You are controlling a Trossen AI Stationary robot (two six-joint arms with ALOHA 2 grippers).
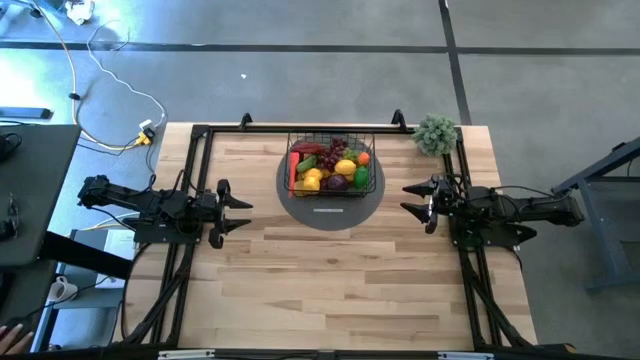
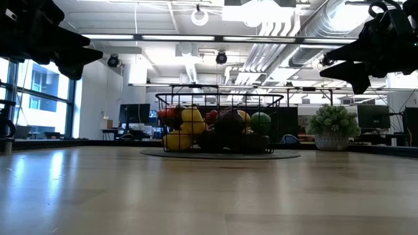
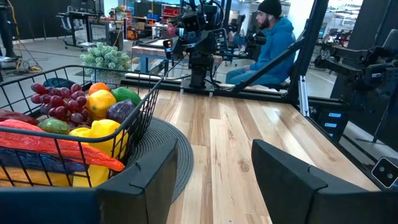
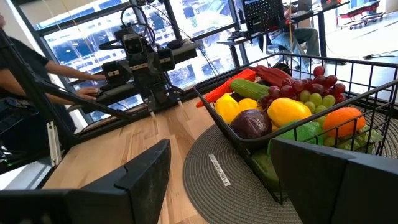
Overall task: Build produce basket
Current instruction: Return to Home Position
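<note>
The black wire basket [image 1: 331, 165] stands on a round grey mat [image 1: 330, 205] at the table's far middle, filled with produce [image 1: 335, 166]: yellow lemons, an orange fruit, purple grapes, a red chili, green pieces. The left wrist view shows the basket [image 3: 74, 134] close by, and the right wrist view shows the basket [image 4: 298, 118] too. My left gripper [image 1: 243, 214] hovers open at the table's left side, level, pointing toward the basket. My right gripper [image 1: 408, 197] hovers open at the right side, pointing toward the basket. Neither holds anything.
A bushy potted plant [image 1: 436, 134] stands at the far right corner, close to my right arm. Bare wood lies across the near half of the table [image 1: 330, 290]. A person sits beyond the table [image 3: 273, 43]; another person's arm shows beyond the left arm [image 4: 37, 74].
</note>
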